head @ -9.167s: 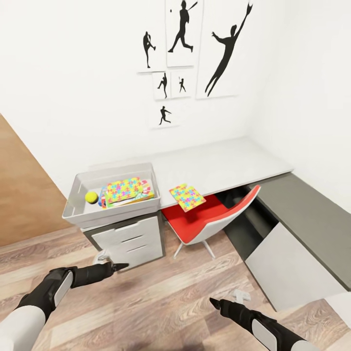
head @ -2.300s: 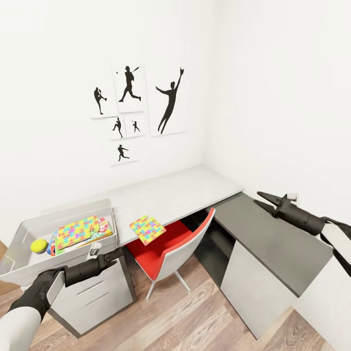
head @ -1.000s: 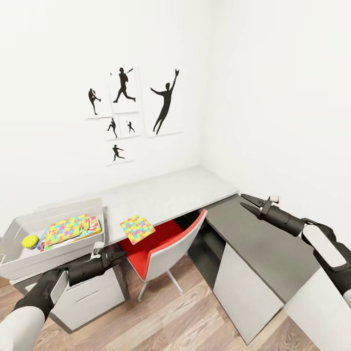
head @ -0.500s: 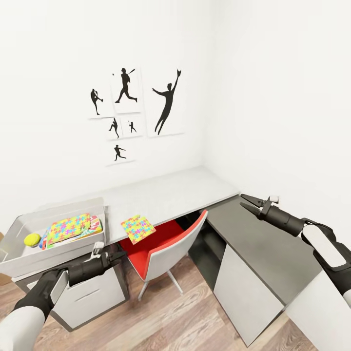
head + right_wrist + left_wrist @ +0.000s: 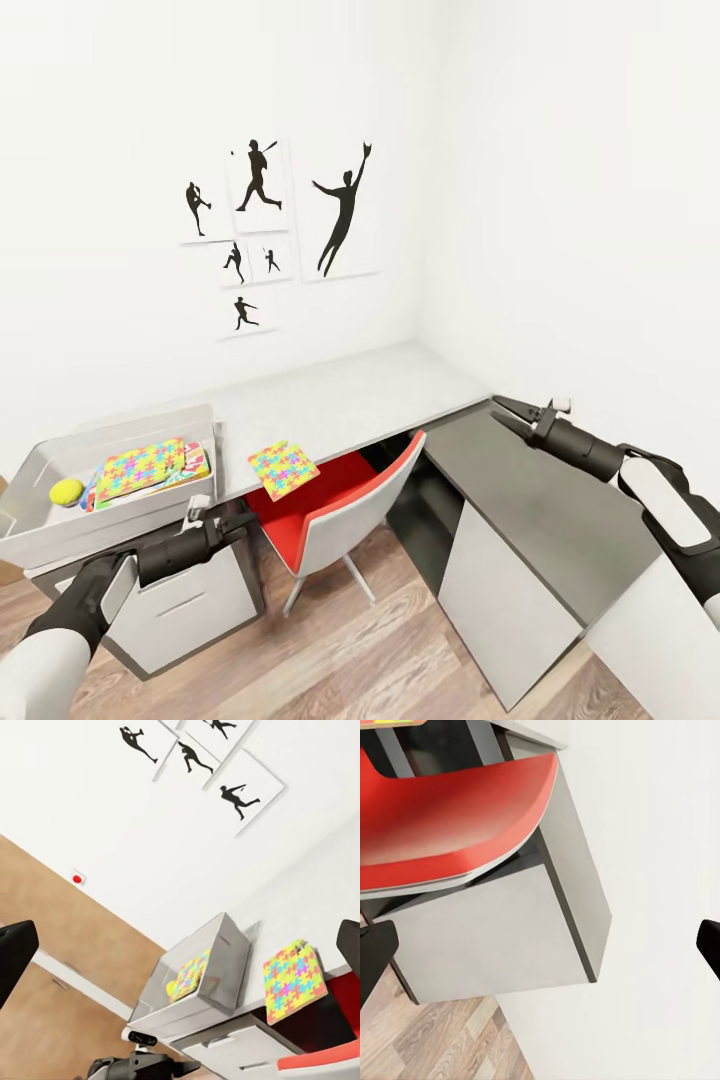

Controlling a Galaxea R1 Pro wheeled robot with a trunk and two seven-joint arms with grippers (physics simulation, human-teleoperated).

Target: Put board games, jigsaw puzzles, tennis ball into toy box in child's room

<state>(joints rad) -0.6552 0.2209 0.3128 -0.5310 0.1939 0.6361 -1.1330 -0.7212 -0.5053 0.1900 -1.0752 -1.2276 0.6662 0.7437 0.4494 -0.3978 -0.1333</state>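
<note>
Toys, state at this moment, listed from your fingers outward. Your right gripper [image 5: 508, 414] stood with its two dark fingers parted and nothing between them, raised above the dark-grey section [image 5: 560, 500] of the table [image 5: 350, 400]. Your left gripper [image 5: 238, 522] hung low in front of the white drawers [image 5: 190, 605], just below the toy box [image 5: 110, 505]; its fingertips sat far apart at opposite edges of the left wrist view, so it was spread wide and held nothing.

Item one: jigsaw puzzle [image 5: 283, 469], flat on the light-grey top at its front edge, beside the toy box and above the red chair [image 5: 340, 510]; also seen from the right wrist [image 5: 294, 979].

Item two: second jigsaw puzzle [image 5: 140, 468], inside the toy box, lying on top of other coloured flat pieces whose kind you could not tell.

Item three: tennis ball [image 5: 66, 491], inside the toy box, just beside that pile.

Surroundings: silhouette pictures [image 5: 280, 225] on the white wall above the table; wood-plank floor [image 5: 340, 650] beneath.
</note>
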